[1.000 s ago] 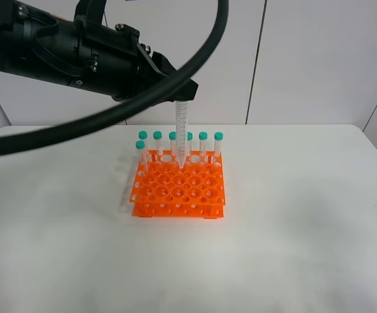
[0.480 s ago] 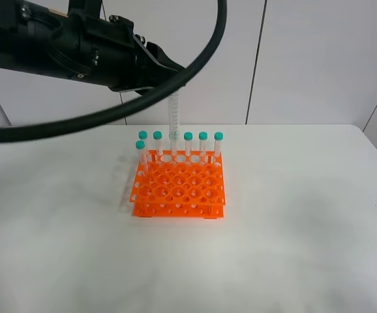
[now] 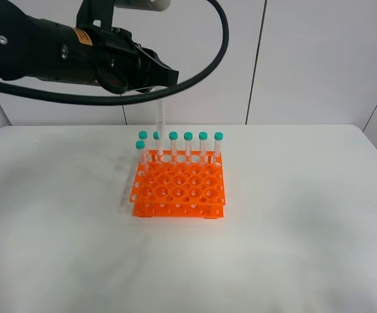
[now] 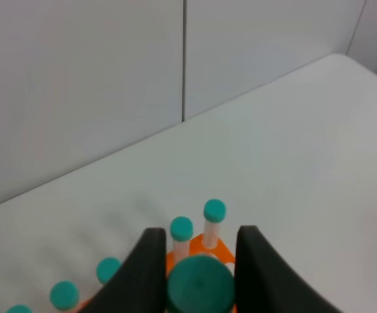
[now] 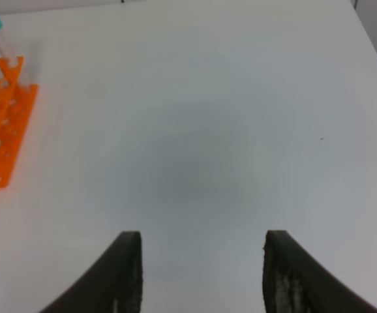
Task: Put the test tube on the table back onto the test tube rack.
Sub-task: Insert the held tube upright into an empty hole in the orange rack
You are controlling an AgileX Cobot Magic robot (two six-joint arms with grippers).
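- The left gripper (image 4: 199,261) pinches the teal cap of the test tube (image 3: 160,122), holding it upright.
- The tube hangs over the back row of the orange test tube rack (image 3: 179,189), near its left end; whether its tip has entered a hole is unclear.
- Other capped tubes (image 3: 188,145) stand in that row.
- The right gripper (image 5: 201,274) is spread wide over the bare white worktop (image 3: 293,228), apart from the rack.

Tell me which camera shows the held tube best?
The exterior high view: the test tube hangs full-length below the left claw. The left wrist shows only its teal cap; the right wrist misses it.
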